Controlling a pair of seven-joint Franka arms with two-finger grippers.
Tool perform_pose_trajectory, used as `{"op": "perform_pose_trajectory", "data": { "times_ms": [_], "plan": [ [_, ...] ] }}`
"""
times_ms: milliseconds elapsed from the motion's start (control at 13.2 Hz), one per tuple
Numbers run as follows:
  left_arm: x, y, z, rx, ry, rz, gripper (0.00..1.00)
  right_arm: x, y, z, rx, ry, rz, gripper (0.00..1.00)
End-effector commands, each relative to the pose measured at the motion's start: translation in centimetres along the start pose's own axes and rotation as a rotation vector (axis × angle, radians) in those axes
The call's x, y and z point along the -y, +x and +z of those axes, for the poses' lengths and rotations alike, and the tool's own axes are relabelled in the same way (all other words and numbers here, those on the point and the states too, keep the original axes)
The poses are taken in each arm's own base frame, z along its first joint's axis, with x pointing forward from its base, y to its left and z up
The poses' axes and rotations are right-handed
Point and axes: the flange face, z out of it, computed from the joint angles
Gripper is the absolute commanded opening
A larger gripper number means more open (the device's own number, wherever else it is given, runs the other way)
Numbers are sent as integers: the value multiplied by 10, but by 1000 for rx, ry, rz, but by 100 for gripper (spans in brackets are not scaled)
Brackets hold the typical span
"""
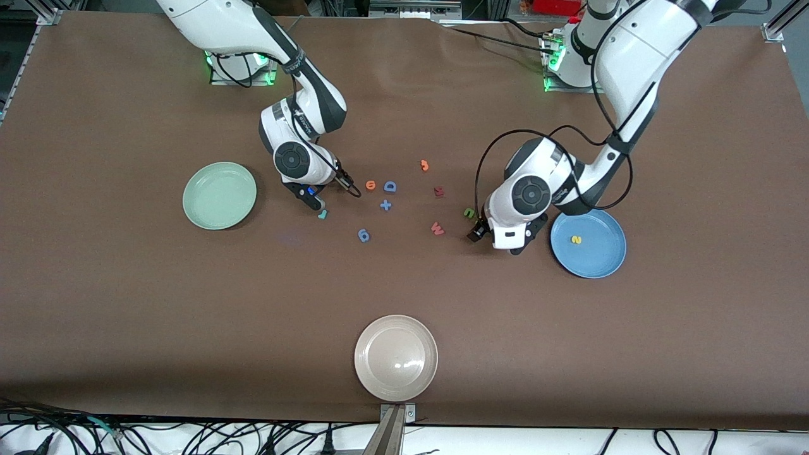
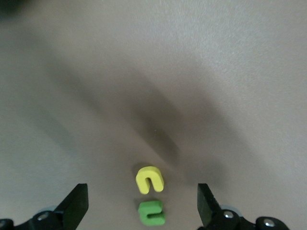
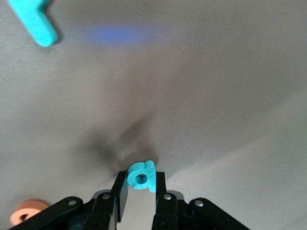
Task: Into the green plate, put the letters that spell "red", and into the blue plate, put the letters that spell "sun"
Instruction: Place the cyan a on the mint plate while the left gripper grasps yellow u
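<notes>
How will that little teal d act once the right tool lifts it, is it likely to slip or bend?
The teal d looks like thick foam, so probably very light and slightly squashy. The right tool pinches its outer edges, so slipping seems unlikely. It looks chunky, so it shouldn't flop.

Even overhead light filled the front view, with a glare spot on the beige plate and soft shadows under both arms. Both wrist views were soft, the counter blurred, with smeared shadows.

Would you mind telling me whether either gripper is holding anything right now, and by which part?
The right gripper pinches the small teal foam "d" by its outer edges, bowl side and stem side, above the table. The left gripper is open and holds nothing.
</notes>
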Motion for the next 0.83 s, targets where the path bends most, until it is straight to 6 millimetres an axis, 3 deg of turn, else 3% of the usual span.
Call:
{"op": "perform_pose_trajectory", "data": {
  "times_ms": [0, 152, 379, 607, 759],
  "plan": [
    [-9, 3, 4, -20, -6, -31, 98, -7, -1, 3, -13, -7, 6, 8],
    [-8, 3, 8, -17, 1, -51, 90, -8, -2, -17, -19, 2, 5, 8],
    [-11, 4, 16, -9, -25, -90, 86, -17, 11, -60, 0, -44, 13, 8],
    [-13, -7, 21, -9, -25, -104, 78, -42, 35, -101, 12, -63, -31, 7],
    [-12, -7, 22, -8, -22, -105, 64, -65, 59, -123, 32, -76, -70, 7]
  ]
}}
